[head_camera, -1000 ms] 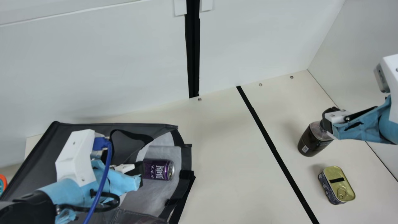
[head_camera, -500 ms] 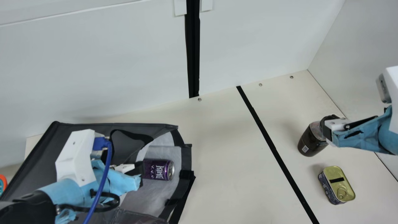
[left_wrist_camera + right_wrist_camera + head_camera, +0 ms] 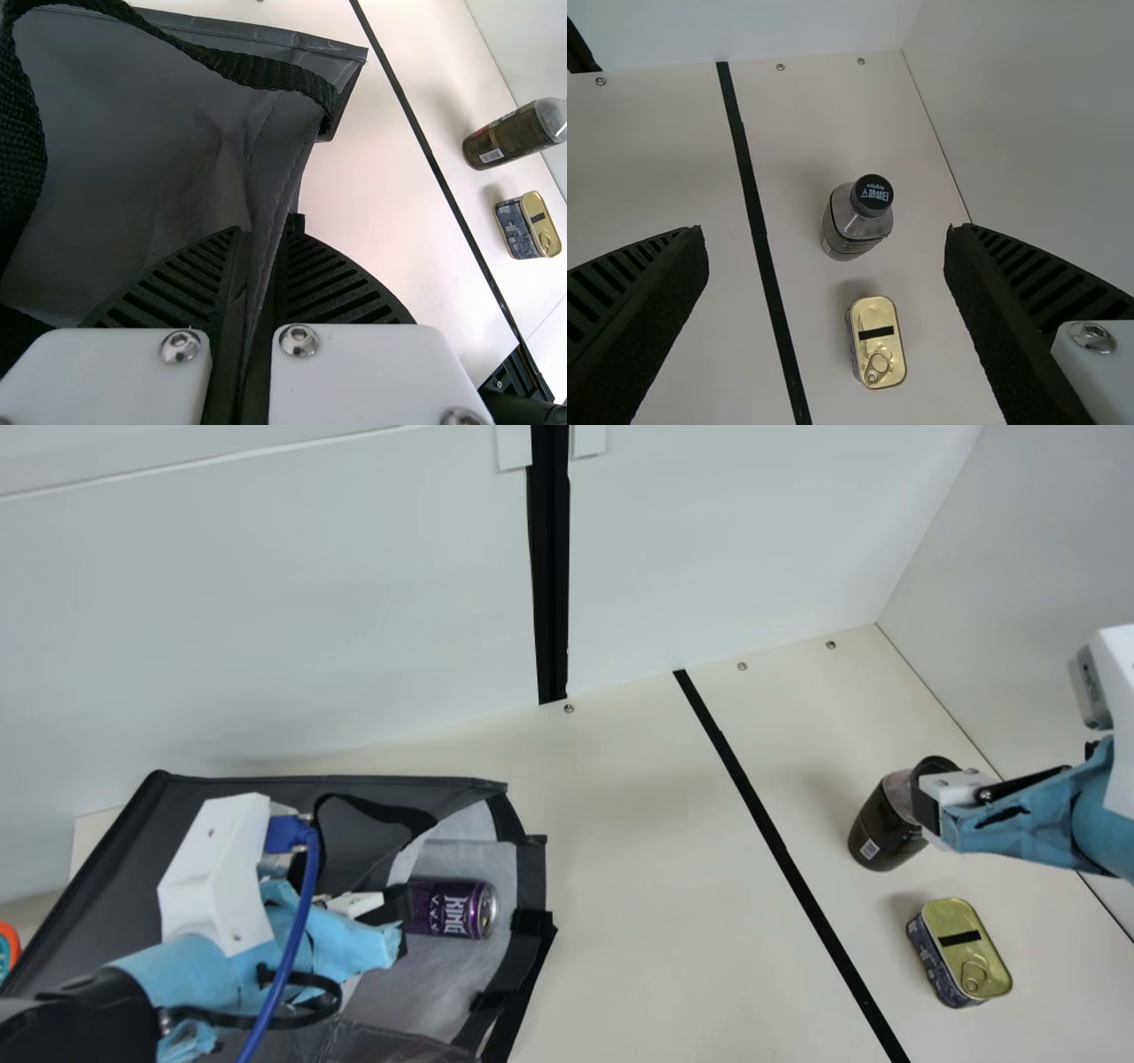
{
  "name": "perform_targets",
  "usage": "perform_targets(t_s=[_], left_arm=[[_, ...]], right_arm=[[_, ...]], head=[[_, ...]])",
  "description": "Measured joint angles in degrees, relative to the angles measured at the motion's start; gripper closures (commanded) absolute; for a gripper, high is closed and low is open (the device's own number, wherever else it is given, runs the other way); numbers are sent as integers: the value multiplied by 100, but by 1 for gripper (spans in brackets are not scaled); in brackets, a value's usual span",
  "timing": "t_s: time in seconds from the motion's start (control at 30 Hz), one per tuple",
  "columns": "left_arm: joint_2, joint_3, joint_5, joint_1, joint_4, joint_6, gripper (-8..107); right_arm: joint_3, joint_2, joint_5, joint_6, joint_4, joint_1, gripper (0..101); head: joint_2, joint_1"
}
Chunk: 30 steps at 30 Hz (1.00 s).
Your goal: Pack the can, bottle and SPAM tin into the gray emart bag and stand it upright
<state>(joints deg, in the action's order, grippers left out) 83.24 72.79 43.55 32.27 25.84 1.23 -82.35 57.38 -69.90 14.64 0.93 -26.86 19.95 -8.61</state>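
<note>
Pincers (image 3: 399, 912) two; one bag (image 3: 133, 850), can (image 3: 450, 908), bottle (image 3: 886, 828), tin (image 3: 961, 954)

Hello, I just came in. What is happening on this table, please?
The robot is packing a gray bag that lies down on the table. Its left gripper holds the fabric edge of the bag, and the can lies on its side inside the bag's mouth. The right gripper is open above the bottle. Bottle and SPAM tin stand outside the bag.
</note>
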Motion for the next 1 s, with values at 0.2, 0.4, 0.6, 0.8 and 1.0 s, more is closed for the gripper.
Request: perform_targets(t_s=[0.2,0.4,0.6,0.8,1.0], left_arm=[[0,0,0,0,0,0,107],[0,0,0,0,0,0,107],[0,0,0,0,0,0,107],[0,0,0,0,0,0,107],[0,0,0,0,0,0,107]], right_arm=[[-1,23,0,-32,20,95,6],[-11,70,0,-32,20,105,6],[-63,167,8,68,44,48,6],[-102,288,7,186,82,-82,6],[-114,433,5,259,76,-206,6]], head=[[0,0],[0,-9],[0,-9],[-9,-9],[0,-9]])
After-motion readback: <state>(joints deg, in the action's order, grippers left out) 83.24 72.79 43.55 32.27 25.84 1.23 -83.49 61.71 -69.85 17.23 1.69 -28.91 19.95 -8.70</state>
